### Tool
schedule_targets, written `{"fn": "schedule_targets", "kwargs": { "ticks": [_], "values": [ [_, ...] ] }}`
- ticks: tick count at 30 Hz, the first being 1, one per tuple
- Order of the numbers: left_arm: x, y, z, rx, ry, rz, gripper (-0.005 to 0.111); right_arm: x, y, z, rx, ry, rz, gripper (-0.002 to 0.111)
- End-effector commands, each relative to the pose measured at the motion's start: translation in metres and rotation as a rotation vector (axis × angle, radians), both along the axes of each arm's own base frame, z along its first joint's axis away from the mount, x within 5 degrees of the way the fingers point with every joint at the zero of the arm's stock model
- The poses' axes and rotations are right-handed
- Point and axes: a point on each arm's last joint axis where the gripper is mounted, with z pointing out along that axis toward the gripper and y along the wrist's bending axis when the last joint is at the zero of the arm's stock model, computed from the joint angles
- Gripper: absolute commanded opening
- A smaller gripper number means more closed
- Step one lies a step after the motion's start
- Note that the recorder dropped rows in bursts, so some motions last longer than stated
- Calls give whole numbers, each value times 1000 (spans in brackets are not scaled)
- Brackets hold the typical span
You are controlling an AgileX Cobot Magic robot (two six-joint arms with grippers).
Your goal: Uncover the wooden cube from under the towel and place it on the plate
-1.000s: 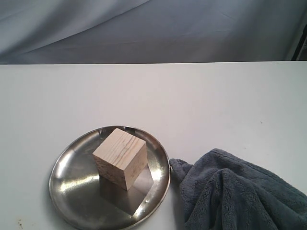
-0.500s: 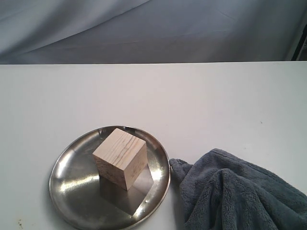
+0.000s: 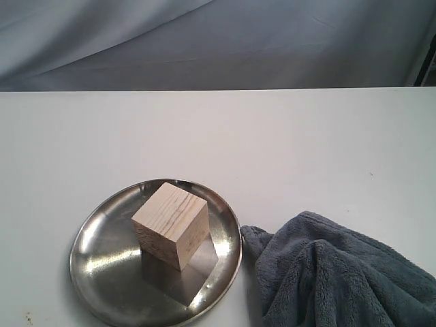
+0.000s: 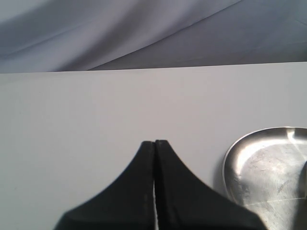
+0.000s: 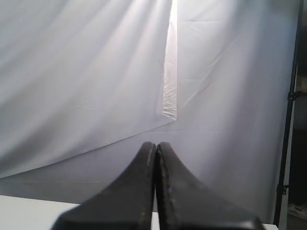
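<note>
Left wrist view: the left pincer (image 4: pixel 154 143) is pressed together, gripping nothing, over the tabletop (image 4: pixel 96 105) with the plate (image 4: pixel 229 165) rim just beside it. Right wrist view: the right pincer (image 5: pixel 156 144) is also pressed together and empty, pointing at the grey backdrop (image 5: pixel 96 72). Exterior view, near edge: the towel (image 3: pixel 340 279) lies bunched at the near right corner, its tip just beside the plate's rim. The wooden cube (image 3: pixel 172 225) sits uncovered on the plate, left of the towel.

Soft, even light, mild glare on the plate (image 3: pixel 102 262), and close black fingers (image 4: pixel 129 191) blurred in wrist views.
</note>
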Motion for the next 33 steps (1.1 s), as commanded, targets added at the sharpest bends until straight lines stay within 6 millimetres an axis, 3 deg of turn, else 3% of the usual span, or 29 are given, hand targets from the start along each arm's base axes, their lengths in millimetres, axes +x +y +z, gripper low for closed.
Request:
{"fn": "schedule_targets", "kwargs": {
  "ticks": [1, 10, 18, 23, 27, 29, 33],
  "values": [
    [0, 0, 0, -8, -11, 2, 0, -1, -3, 0, 5, 0, -26, 0],
    [0, 0, 0, -8, -11, 2, 0, 1, -4, -5, 97, 28, -26, 0],
    [0, 0, 0, -8, -11, 2, 0, 10, 6, -45, 0, 125, 13, 0],
    [0, 0, 0, -8, -11, 2, 0, 8, 23, -51, -44, 106, 196, 0],
    [0, 0, 0, -8, -11, 2, 0, 0, 40, -51, 18, 114, 415, 0],
    [0, 0, 0, -8, -11, 2, 0, 2, 40, -59, 164, 191, 420, 0],
    [0, 0, 0, -8, -11, 2, 0, 4, 41, -80, 56, 227, 407, 0]
  ]
}}
